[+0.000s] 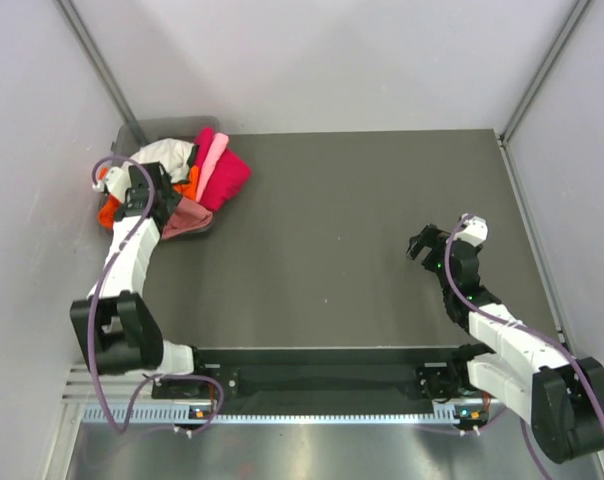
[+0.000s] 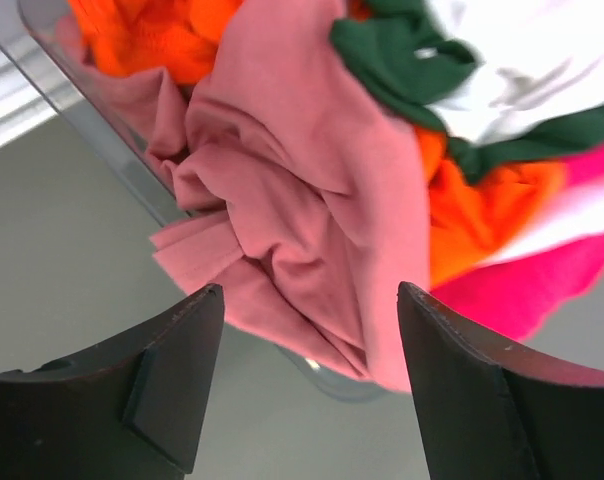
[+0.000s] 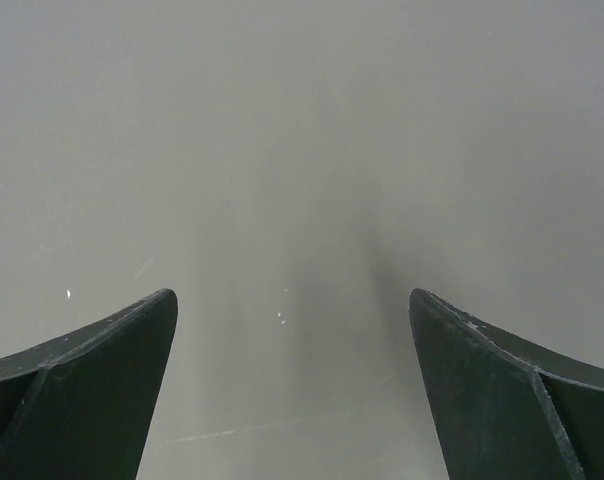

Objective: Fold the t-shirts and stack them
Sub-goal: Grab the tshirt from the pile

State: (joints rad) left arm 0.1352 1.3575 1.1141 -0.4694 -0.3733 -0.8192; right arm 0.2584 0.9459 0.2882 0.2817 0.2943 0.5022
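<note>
1. While I watch the overhead feed, the heap of crumpled cloth t-shirts (image 1: pixel 187 175) sits at the far left corner of the dark grey flat table (image 1: pixel 342 230), and nothing in it is folded.
2. My left gripper (image 2: pixel 310 295) hangs right over the heap's near edge, its two black fingers spread wide with nothing pinched between them.
3. Straight ahead of those fingers is the dusty salmon-pink cloth t-shirt (image 2: pixel 302 180). It is bunched and deeply creased, with folds running into a knot at its middle.
4. One lobe of it spills over a clear plastic rim (image 2: pixel 82 100) towards the table.
5. Whether the fingertips touch that cloth, I cannot tell from here.
6. On the wrist camera, the bright orange cloth t-shirt (image 2: pixel 152 35) shows at the salmon one's upper left, and orange shows again on its right side.
7. A dark green cloth t-shirt (image 2: pixel 402 55) twists across the white cloth t-shirt (image 2: pixel 542 50) at the top right of that view.
8. From above, the magenta cloth t-shirt (image 1: pixel 232 182) makes up the heap's right side, with the light pink cloth t-shirt (image 1: pixel 214 158) lying on it as a narrow strip.
9. My right gripper (image 3: pixel 290 295) is well apart from all that, over bare table on the right, its fingers spread fully and holding nothing.
</note>
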